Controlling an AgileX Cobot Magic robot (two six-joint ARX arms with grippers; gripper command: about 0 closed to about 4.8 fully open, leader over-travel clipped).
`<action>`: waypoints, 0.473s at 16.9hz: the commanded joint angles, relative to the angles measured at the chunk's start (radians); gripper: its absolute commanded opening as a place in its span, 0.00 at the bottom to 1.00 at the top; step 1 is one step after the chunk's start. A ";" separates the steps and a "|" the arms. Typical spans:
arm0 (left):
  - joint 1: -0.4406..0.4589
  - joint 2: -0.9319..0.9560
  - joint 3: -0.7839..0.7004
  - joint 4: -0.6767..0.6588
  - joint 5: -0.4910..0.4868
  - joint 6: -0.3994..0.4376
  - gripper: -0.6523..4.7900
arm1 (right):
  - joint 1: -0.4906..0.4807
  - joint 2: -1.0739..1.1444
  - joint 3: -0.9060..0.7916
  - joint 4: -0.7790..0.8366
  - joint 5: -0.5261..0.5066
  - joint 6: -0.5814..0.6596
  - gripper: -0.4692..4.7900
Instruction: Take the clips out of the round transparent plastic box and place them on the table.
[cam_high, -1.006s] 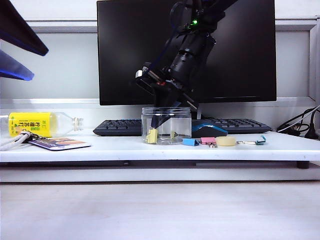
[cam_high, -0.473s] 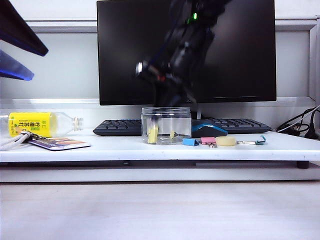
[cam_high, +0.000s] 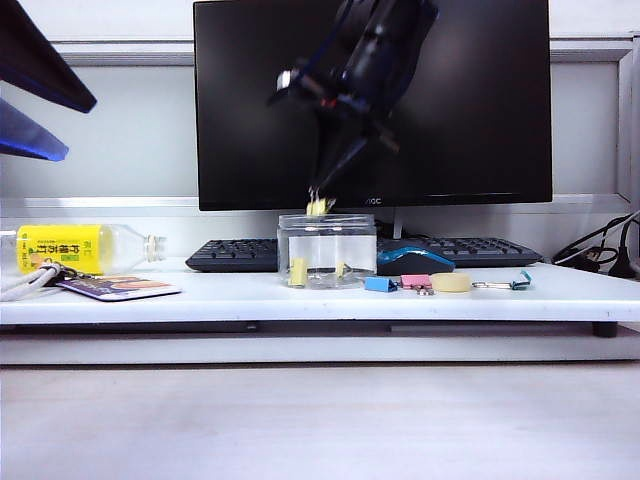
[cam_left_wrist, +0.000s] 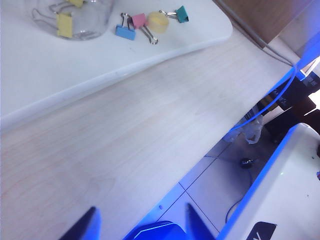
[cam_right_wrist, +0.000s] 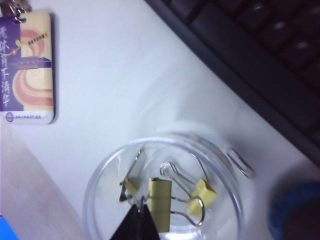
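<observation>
1 yellow clip (cam_high: 319, 206) in closed right gripper (cam_high: 318, 198) above round transparent plastic box (cam_high: 327, 250); left gripper (cam_left_wrist: 141, 220) open, empty, off the table (cam_high: 300, 298).

A wide black monitor (cam_high: 372, 100) with a dark screen stands against a pale grey wall (cam_high: 120, 140) crossed by a lighter horizontal rail. Below the long white table (cam_high: 300, 300) lies a pale wood-grain surface (cam_high: 320, 420), evenly lit. Past that surface's edge, far lower, a floor of light tiles (cam_left_wrist: 220, 185) shows, with black cables trailing at the right.
</observation>
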 joint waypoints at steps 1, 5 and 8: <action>0.000 -0.001 0.006 0.008 0.003 0.008 0.54 | 0.000 -0.046 0.004 0.002 0.071 -0.026 0.08; 0.000 -0.001 0.006 0.008 0.003 0.008 0.54 | -0.006 -0.108 0.003 0.002 0.138 -0.034 0.08; 0.000 -0.001 0.006 0.007 0.003 0.008 0.54 | -0.017 -0.134 0.003 -0.005 0.135 -0.034 0.08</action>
